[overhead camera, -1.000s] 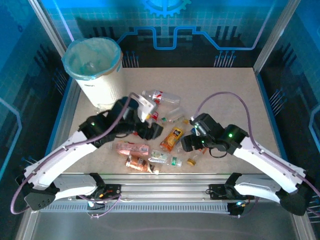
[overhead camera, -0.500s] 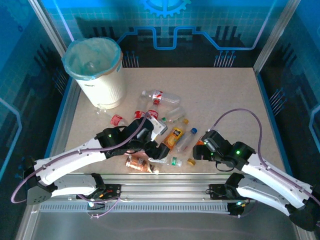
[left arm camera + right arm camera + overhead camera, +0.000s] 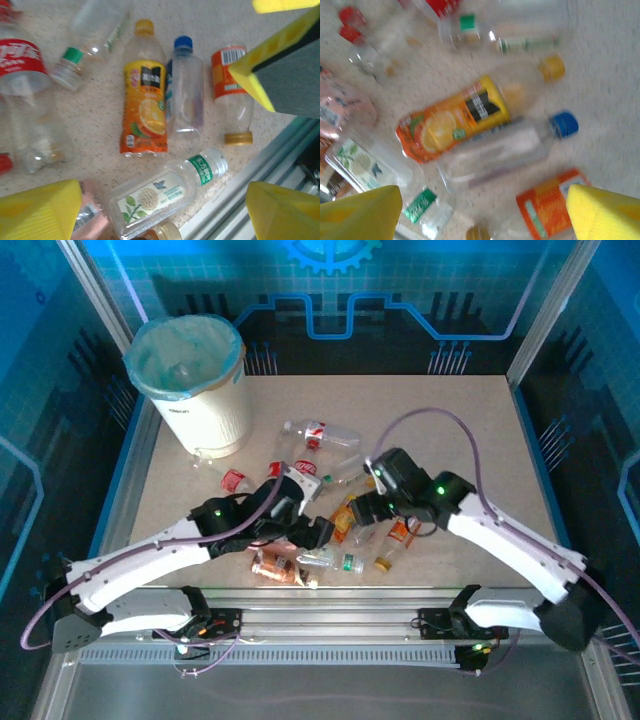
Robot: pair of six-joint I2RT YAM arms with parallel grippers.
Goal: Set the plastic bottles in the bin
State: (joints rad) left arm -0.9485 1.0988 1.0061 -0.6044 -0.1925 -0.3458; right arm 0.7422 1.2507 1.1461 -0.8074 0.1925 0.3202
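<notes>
Claws of the left gripper (image 3: 160, 212) and right gripper (image 3: 480, 210) are seen spread, empty, over the plastic bottles (image 3: 145, 112) scattered near the bin (image 3: 212, 418); a pick is judged underway, so lowering and closing on one bottle is required.

1. We're over a speckled beige table (image 3: 450, 440), pale and grainy right across.
2. Along the near edge we've got a ribbed aluminium rail (image 3: 330, 625) running left to right, and the left wrist view catches it too, at lower right (image 3: 282, 150).
3. At the far side there's a blue back wall (image 3: 430, 285) with a gear emblem (image 3: 330, 255) top centre.
4. We see slanted metal posts, the left post (image 3: 100, 300) and the right post (image 3: 555, 305), framing the far corners.
5. A blue trim (image 3: 128, 475) lines the table's left edge.
</notes>
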